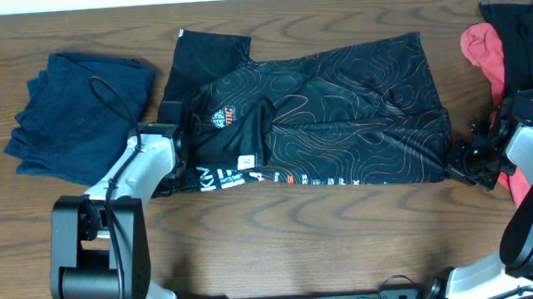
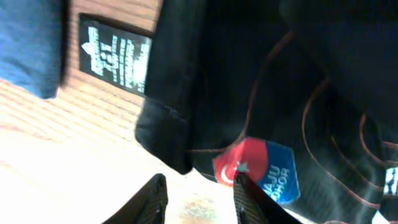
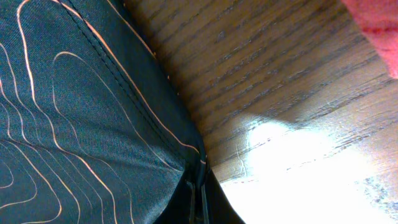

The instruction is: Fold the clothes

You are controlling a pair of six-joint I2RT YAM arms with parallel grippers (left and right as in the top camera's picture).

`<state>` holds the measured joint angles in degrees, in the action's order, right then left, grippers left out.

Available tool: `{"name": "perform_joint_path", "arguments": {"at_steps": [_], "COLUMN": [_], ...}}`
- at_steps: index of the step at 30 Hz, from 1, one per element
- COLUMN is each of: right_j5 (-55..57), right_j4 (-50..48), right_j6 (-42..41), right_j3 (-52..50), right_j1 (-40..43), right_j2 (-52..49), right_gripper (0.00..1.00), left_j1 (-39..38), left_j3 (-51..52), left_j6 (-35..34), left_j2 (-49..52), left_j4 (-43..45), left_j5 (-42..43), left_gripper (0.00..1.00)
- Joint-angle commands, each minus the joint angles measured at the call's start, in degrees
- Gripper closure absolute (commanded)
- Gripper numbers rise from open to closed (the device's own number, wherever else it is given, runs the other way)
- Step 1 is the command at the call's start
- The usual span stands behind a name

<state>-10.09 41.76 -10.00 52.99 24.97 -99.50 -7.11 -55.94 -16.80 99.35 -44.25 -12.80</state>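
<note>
A black shirt point(image 1: 338, 108) with thin orange contour lines lies spread across the middle of the table, its left side partly folded over. My left gripper point(image 1: 177, 147) sits at the shirt's left edge. In the left wrist view it point(image 2: 200, 198) is open over bare wood, just short of the shirt's hem point(image 2: 168, 134) and a red and blue badge point(image 2: 258, 168). My right gripper point(image 1: 458, 160) is at the shirt's near right corner. In the right wrist view it point(image 3: 198, 198) is shut on that corner of the shirt point(image 3: 74, 112).
A folded stack of navy clothes point(image 1: 79, 115) lies at the left, also in the left wrist view point(image 2: 28, 43). A pile of red and black clothes point(image 1: 505, 37) lies at the far right, close to my right arm. A red cloth edge point(image 3: 376, 25) shows near the right gripper.
</note>
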Motion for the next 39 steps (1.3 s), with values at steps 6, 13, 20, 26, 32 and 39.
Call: {"name": "perform_joint_path", "arguments": {"at_steps": [6, 13, 20, 26, 32, 39], "right_j5": [2.4, 2.4, 2.4, 2.8, 2.8, 4.3], "right_j4": [0.4, 0.4, 0.4, 0.5, 0.5, 1.1], "right_j6": [0.2, 0.2, 0.2, 0.2, 0.2, -0.7], "right_j3": [-1.3, -1.3, -1.3, -1.3, -1.3, -1.3], "right_j1": [0.6, 0.6, 0.6, 0.6, 0.7, 1.3], "right_j2": [-0.2, -0.2, -0.2, -0.2, -0.2, -0.2], "right_gripper": [0.99, 0.99, 0.99, 0.99, 0.99, 0.99], "left_j1": [0.9, 1.9, 2.1, 2.7, 3.9, 5.0], "left_j3": [1.3, 3.1, 3.1, 3.1, 3.1, 3.1], "left_j6": [-1.6, -3.1, -3.1, -3.3, -4.9, -5.0], "left_j2": [0.6, 0.6, 0.6, 0.6, 0.6, 0.6], "left_j4": [2.2, 3.8, 5.1, 5.8, 5.3, 5.3], "left_j5": [-4.2, -5.3, -9.9, -12.8, -19.9, -22.4], "left_gripper": [0.65, 0.71, 0.93, 0.94, 0.94, 0.94]}}
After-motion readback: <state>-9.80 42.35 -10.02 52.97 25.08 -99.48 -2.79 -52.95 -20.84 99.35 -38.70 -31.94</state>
